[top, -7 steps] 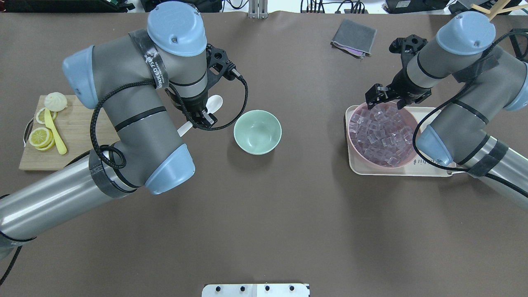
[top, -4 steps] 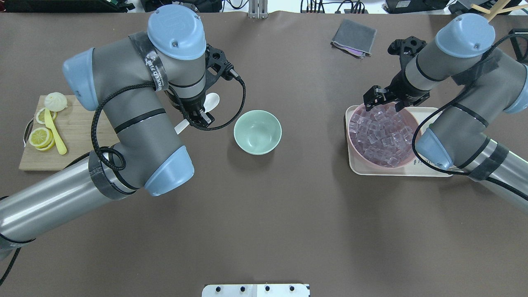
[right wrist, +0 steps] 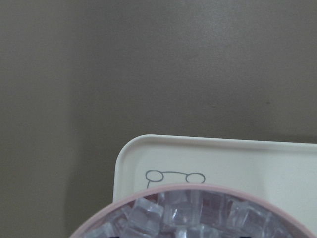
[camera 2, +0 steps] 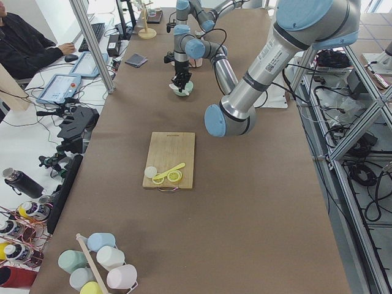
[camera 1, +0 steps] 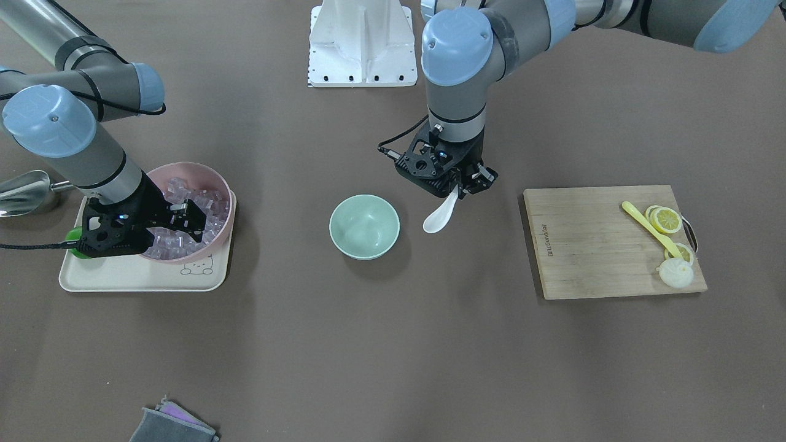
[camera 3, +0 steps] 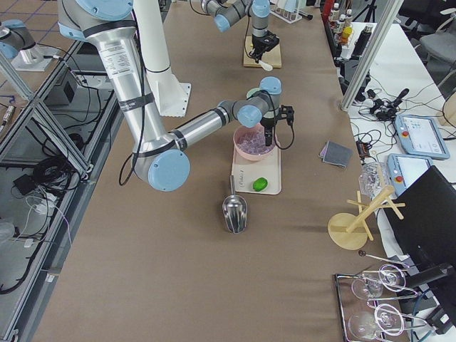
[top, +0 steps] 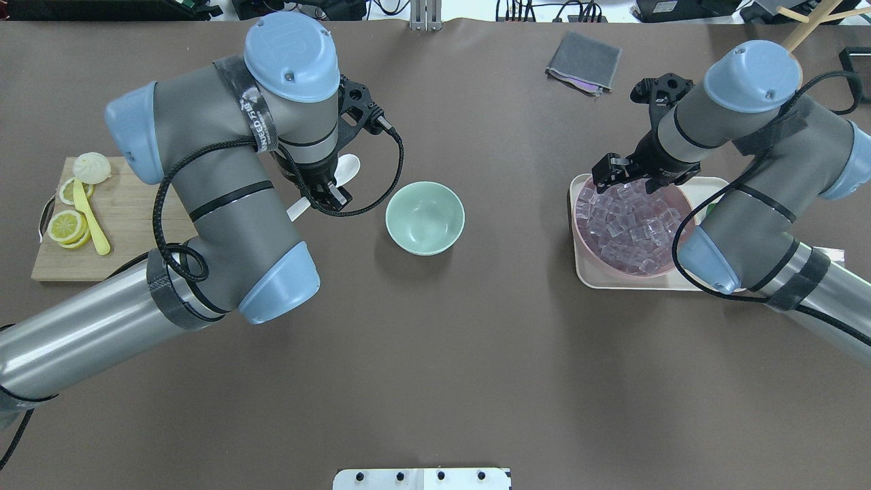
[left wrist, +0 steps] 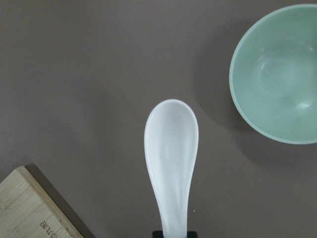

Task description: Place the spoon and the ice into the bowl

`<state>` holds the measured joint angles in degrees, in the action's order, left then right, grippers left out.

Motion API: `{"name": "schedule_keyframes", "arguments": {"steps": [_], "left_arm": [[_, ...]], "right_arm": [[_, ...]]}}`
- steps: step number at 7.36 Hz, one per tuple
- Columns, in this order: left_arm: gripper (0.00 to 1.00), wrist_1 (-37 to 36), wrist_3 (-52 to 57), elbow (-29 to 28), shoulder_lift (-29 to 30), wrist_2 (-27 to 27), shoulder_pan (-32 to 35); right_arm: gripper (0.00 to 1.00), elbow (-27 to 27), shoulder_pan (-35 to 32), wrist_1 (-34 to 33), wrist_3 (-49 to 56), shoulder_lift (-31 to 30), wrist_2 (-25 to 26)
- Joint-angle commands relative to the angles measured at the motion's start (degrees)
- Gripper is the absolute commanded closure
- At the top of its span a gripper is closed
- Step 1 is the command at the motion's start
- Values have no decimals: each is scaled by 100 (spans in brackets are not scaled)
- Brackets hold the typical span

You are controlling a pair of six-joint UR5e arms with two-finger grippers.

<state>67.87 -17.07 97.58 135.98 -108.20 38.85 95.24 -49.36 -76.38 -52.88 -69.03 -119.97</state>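
Observation:
My left gripper [top: 329, 193] is shut on the handle of the white spoon [top: 348, 167] and holds it above the table, just left of the mint-green bowl [top: 425, 218]. In the left wrist view the spoon [left wrist: 171, 148] points scoop-forward, with the bowl [left wrist: 277, 74] at upper right. The bowl's inside is bare. My right gripper [top: 629, 177] hangs open over the far rim of the pink bowl [top: 578, 235], which is full of clear ice cubes [top: 629, 224]. The right wrist view shows ice [right wrist: 188, 215] at its bottom edge; no cube shows between the fingers.
The pink bowl stands on a cream tray [top: 592, 275]. A metal scoop [camera 1: 21, 191] lies beside the tray. A wooden board [top: 129, 218] with lemon slices and a yellow spoon [top: 92, 221] is at the left. A grey cloth [top: 584, 61] lies at the far side.
My right gripper has moved a little to the left and toward me. My left gripper, still holding the spoon, has hardly moved.

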Motion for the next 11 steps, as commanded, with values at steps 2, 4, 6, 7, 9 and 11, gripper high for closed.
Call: {"name": "schedule_keyframes", "arguments": {"steps": [2, 4, 6, 7, 9, 11], "left_arm": [[100, 77, -7, -2, -1, 1, -9], [100, 77, 2, -2, -10, 1, -9], [100, 77, 2, -2, -10, 9, -9], [100, 77, 10, -2, -2, 88, -9], [100, 86, 28, -2, -1, 124, -9], [100, 77, 54, -2, -1, 124, -9]], "right_arm": [[24, 12, 6, 0, -3, -92, 18], [36, 12, 6, 0, -3, -119, 61], [52, 12, 6, 0, -3, -119, 79], [59, 12, -3, 0, -3, -110, 70], [85, 3, -3, 0, -3, -102, 70], [100, 108, -125, -9, -3, -102, 9]]}}
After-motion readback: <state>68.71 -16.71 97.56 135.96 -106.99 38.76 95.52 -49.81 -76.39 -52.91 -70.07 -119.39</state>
